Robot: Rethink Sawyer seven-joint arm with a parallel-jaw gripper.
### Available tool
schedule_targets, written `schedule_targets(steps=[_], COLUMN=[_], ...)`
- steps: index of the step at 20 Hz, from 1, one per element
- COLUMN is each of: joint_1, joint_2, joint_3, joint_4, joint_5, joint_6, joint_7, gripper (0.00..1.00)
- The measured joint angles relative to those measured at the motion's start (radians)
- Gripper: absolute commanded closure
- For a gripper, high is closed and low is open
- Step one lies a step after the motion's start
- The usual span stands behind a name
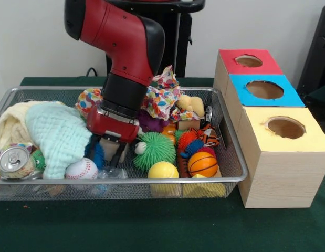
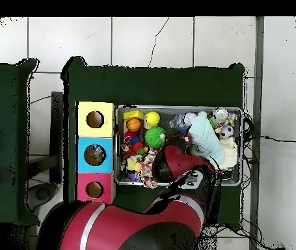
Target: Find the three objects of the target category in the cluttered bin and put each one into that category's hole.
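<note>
The wire mesh bin point(image 1: 120, 181) is full of toys and cloths. My gripper point(image 1: 106, 156) is down inside it at the front left of centre, open, one finger point(image 1: 93, 151) on each side of a gap. Just below it a crumpled clear plastic bottle point(image 1: 106, 173) lies against the front rim, next to a baseball point(image 1: 81, 169). The bottle also shows in the overhead view point(image 2: 178, 122). I see no other bottles. The blue-surround hole point(image 1: 264, 89) is in the middle of the wooden box, right of the bin, and shows in the overhead view point(image 2: 95, 155).
A silver can point(image 1: 13, 158) and a pale green cloth point(image 1: 60, 134) lie at the bin's left. A green spiky ball point(image 1: 155, 148), a yellow ball point(image 1: 163, 170) and a small basketball point(image 1: 202, 164) lie to the right. A red hole point(image 1: 248, 61) and a yellow hole point(image 1: 285, 127) flank the blue one.
</note>
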Motion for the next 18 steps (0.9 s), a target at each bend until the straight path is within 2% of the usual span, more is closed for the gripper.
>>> schedule_targets(steps=[6,9,10,11,14,18], joint_1=[-0.050,-0.160,-0.181,-0.235,-0.325,-0.379], joint_2=[-0.035,-0.082,-0.090,-0.111,-0.141,-0.157], joint_3=[0.081,0.213,0.236,0.294,0.383,0.437], joint_4=[0.001,0.011,0.014,0.024,0.043,0.059], joint_5=[-0.061,-0.113,-0.122,-0.144,-0.181,-0.209], joint_6=[0.007,0.056,0.066,0.089,0.122,0.132], joint_7=[0.000,0.000,0.000,0.000,0.000,0.000], gripper=[0.00,0.00,0.00,0.00,0.00,0.00])
